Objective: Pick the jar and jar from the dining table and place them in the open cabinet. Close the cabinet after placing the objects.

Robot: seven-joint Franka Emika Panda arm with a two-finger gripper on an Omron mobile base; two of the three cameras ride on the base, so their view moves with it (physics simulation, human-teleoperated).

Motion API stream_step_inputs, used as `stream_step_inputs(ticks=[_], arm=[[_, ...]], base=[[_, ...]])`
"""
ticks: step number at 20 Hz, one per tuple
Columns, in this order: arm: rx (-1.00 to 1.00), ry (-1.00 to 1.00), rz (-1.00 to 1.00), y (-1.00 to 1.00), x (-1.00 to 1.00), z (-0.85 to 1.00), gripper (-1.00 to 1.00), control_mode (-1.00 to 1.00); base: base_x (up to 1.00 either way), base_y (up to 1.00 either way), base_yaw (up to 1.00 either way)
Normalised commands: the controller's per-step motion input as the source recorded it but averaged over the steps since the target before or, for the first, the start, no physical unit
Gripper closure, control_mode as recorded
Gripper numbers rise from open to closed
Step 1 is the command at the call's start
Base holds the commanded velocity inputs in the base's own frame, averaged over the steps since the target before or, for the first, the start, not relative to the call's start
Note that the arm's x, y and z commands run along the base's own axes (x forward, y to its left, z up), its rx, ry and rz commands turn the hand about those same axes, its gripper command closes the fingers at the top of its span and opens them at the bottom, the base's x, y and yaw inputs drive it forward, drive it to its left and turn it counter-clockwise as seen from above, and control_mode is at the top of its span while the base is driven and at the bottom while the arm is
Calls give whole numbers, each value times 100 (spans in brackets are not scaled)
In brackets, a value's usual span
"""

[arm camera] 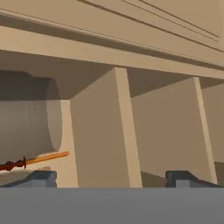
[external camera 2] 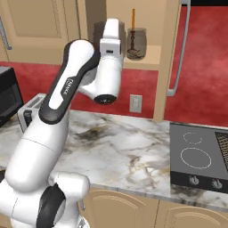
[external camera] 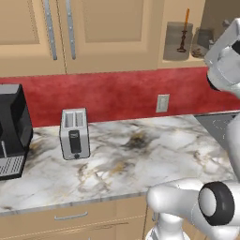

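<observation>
Marble counter (external camera: 140, 154) nearest me, brown-gold veins, beige drawer fronts (external camera: 70, 218) below. On it a silver toaster (external camera: 74, 133) and a black coffee machine (external camera: 11, 131) at the far left; the right base view has a dark cooktop (external camera 2: 200, 156) at the right end. Behind them a red backsplash (external camera: 117, 93) with a wall outlet (external camera: 162, 103). Above that, tan upper cabinets.

The open cabinet (external camera 2: 149, 55) is where I'm working. On its shelf sits a grey jar (external camera: 177, 41) with an orange candle in a candlestick standing beside it, and in the left base view a second jar (external camera: 202, 43) just beside it, partly hidden by my arm. So I judge both jars are in and the door is what remains. The cabinet door (external camera 2: 187, 49) stands swung out to the right, its metal handle (external camera 2: 180, 58) facing me.

The gripper (arm camera: 111, 177) is up inside the cabinet mouth, fingers spread wide with nothing between them; the jar and candle sit just left of the left fingertip (arm camera: 41, 177).

To do this well: back straight out, away from the jar, so I don't clip the candle. Then get outside the door's free edge and push near the handle, not near the hinge. Main risk is the wrist catching the shelf lip or the door edge on the way out.
</observation>
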Motion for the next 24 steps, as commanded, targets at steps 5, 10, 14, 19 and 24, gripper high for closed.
stream_step_inputs(ticks=[5,10,14,19,24], arm=[[0,69,-11,-2,-100,5,-100,-100],[0,94,-3,-21,-93,2,-100,-100],[0,97,0,-22,-76,10,-100,-100],[0,64,0,-5,-96,56,-100,-100],[6,42,-2,0,-100,14,-100,-100]], base=[[0,0,0],[0,0,0],[0,0,0],[0,0,0],[0,0,0]])
